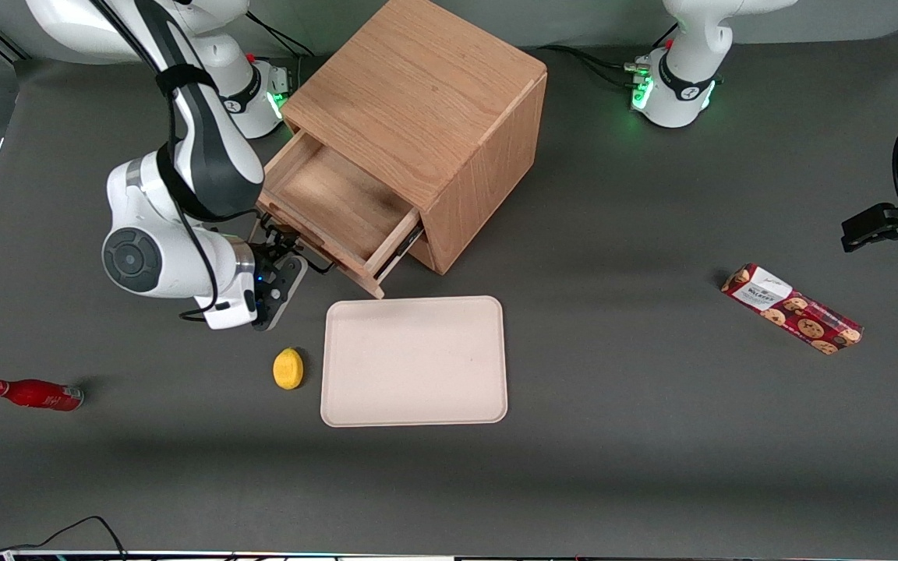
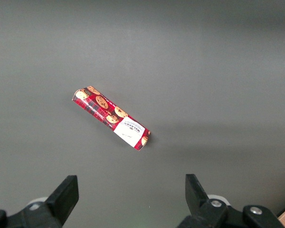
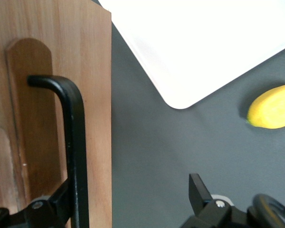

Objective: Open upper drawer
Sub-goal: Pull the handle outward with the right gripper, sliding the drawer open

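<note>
The oak cabinet [image 1: 418, 101] stands at the back middle of the table. Its upper drawer [image 1: 340, 202] is pulled well out, and its plain wooden tray shows bare inside. My right gripper [image 1: 287, 248] is at the drawer's front, nearer the front camera than the cabinet. It is open, its fingers wide apart. In the right wrist view the drawer front [image 3: 92, 95] and its black wire handle [image 3: 76, 142] fill one side. The handle runs just inside one finger [image 3: 52, 209], and the gripper [image 3: 128, 199] is not closed on it. The lower drawer is hidden under the upper one.
A beige tray [image 1: 414, 362] [image 3: 204, 42] lies just in front of the open drawer, with a lemon [image 1: 288, 368] [image 3: 273, 107] beside it. A red bottle [image 1: 34, 394] lies toward the working arm's end. A cookie box [image 1: 792, 308] [image 2: 111, 118] lies toward the parked arm's end.
</note>
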Available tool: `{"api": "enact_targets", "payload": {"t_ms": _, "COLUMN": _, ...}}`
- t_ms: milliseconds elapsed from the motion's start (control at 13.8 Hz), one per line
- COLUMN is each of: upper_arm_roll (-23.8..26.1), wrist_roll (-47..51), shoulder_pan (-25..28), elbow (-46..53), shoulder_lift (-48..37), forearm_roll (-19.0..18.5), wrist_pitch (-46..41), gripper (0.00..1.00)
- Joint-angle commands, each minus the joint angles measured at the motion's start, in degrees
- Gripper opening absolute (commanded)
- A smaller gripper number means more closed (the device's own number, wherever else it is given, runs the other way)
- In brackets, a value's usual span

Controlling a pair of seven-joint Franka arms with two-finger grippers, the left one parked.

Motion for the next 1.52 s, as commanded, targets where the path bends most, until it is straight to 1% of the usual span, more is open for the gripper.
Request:
{"api": "enact_targets", "payload": {"t_ms": 0, "upper_arm_roll": 0.57, "wrist_roll": -3.15, "shoulder_pan": -1.66, "elbow": 3.03, "shoulder_lift": 1.88, "forearm_roll": -1.15, "wrist_pitch": -0.43, "gripper": 1.00}}
{"api": "enact_targets", "payload": {"t_ms": 290, "upper_arm_roll": 0.57, "wrist_roll": -3.34, "shoulder_pan": -2.45, "elbow": 4.79, "shoulder_lift": 2.67, "forearm_roll": -3.17, "wrist_pitch": -0.43, "gripper": 1.00}}
{"api": "enact_targets", "payload": {"t_ms": 870, "upper_arm_roll": -0.14, "wrist_roll": -6.50, "shoulder_pan": -2.89, "elbow": 8.75, "shoulder_lift": 4.96, "forearm_roll": -3.53, "wrist_pitch": -0.43, "gripper": 1.00}}
{"api": "enact_targets", "payload": {"t_ms": 1451, "upper_arm_roll": -0.14, "wrist_roll": -8.26, "shoulder_pan": -5.52, "elbow": 11.99, "shoulder_lift": 7.59, "forearm_roll": -3.88, "wrist_pitch": -0.43, "gripper": 1.00}}
